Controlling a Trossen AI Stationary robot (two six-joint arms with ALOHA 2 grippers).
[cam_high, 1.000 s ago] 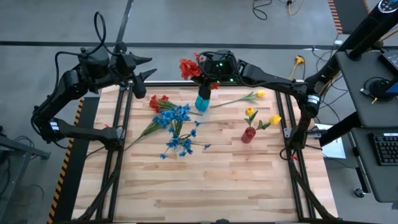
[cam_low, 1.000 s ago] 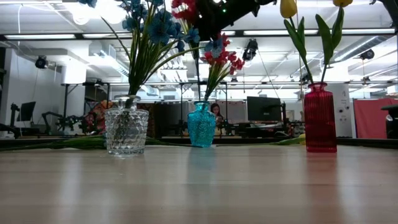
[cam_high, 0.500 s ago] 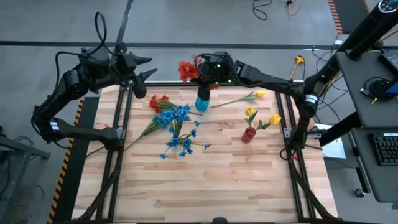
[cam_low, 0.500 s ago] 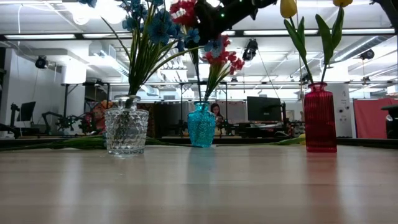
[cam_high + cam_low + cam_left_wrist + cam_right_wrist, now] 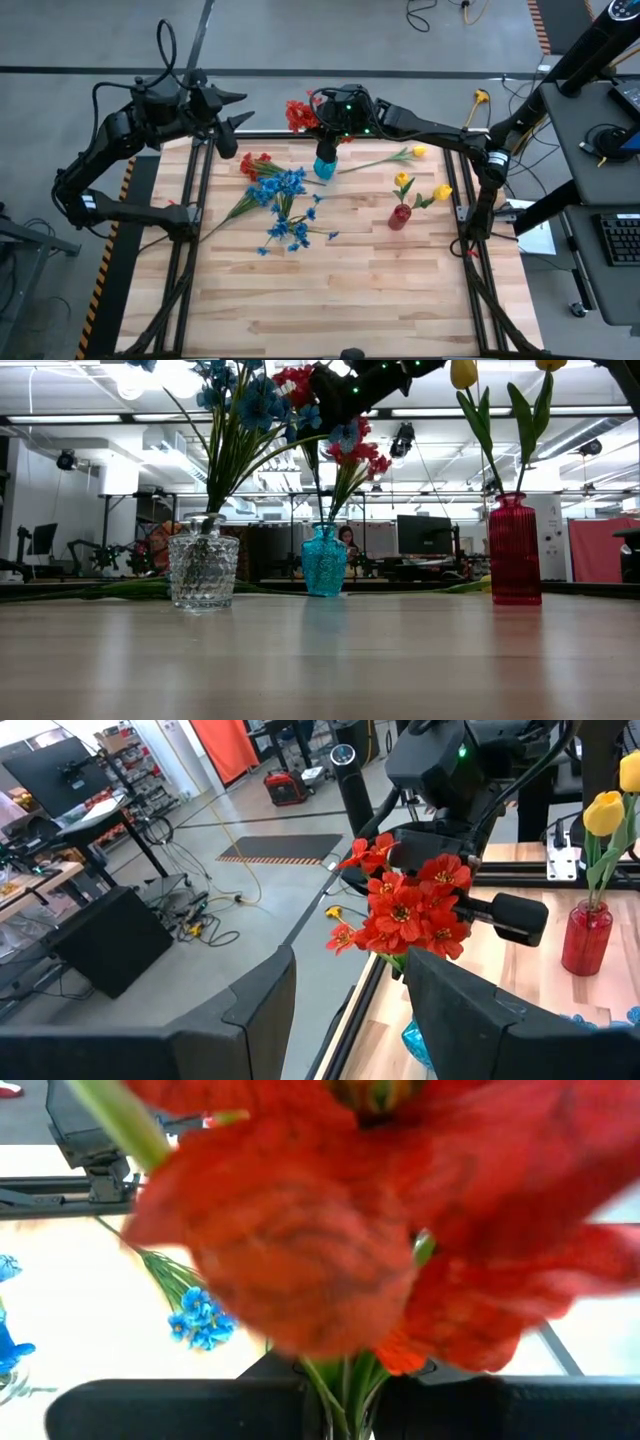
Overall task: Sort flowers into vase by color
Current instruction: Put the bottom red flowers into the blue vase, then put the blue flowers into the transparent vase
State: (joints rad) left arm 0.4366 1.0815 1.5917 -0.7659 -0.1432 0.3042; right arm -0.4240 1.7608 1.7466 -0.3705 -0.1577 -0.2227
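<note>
Mostly red flowers (image 5: 330, 1230) hiding right pincer (image 5: 340, 1390).

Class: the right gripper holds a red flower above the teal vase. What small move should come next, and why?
Probably open the right gripper to let go of it. The right gripper is shut on the red flower above the teal vase, which already holds red blooms, so its stalk likely just needs letting go. The left gripper waits open at the table's far left corner.
</note>
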